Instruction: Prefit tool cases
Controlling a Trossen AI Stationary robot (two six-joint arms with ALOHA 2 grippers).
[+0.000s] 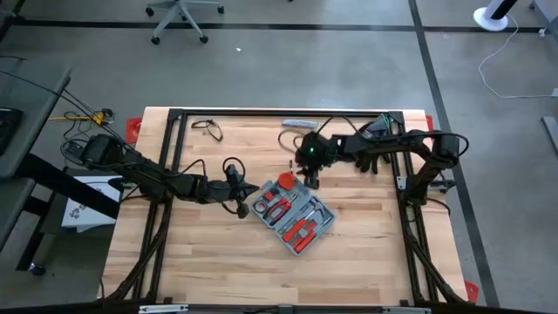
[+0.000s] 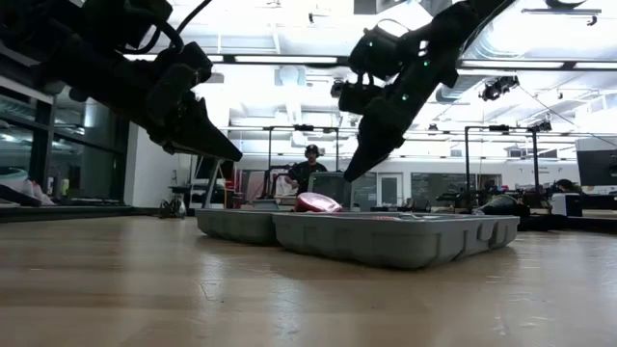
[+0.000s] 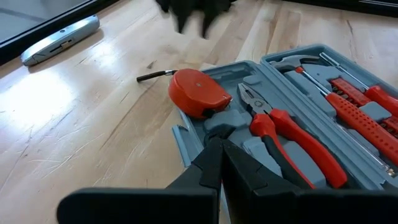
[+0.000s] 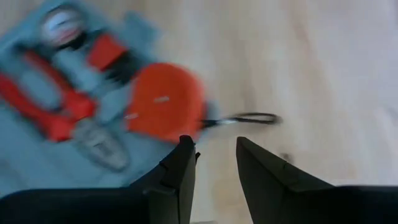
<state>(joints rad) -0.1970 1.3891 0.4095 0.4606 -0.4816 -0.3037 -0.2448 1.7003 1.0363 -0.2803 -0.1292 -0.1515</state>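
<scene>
The blue-grey tool case (image 1: pixel 296 218) lies open and flat on the wooden table, red-handled pliers (image 3: pixel 292 134) and other tools in its moulded slots. A round red tape measure (image 1: pixel 285 181) sits in its far corner, its black wrist loop (image 4: pixel 249 118) trailing onto the table. My left gripper (image 1: pixel 241 207) is shut and hangs just above the case's left edge (image 3: pixel 186 140), clear of it in the low view. My right gripper (image 4: pixel 214 152) is open, slanting down above the tape measure (image 2: pixel 318 202), with nothing between its fingers.
A slim grey bar-shaped object (image 1: pixel 298 123) lies near the table's far edge. A pair of black eyeglasses lies at the far left. A dark frame (image 1: pixel 174 113) borders the table. Bare wood spreads near the front edge. A person (image 2: pixel 310 164) stands in the room behind.
</scene>
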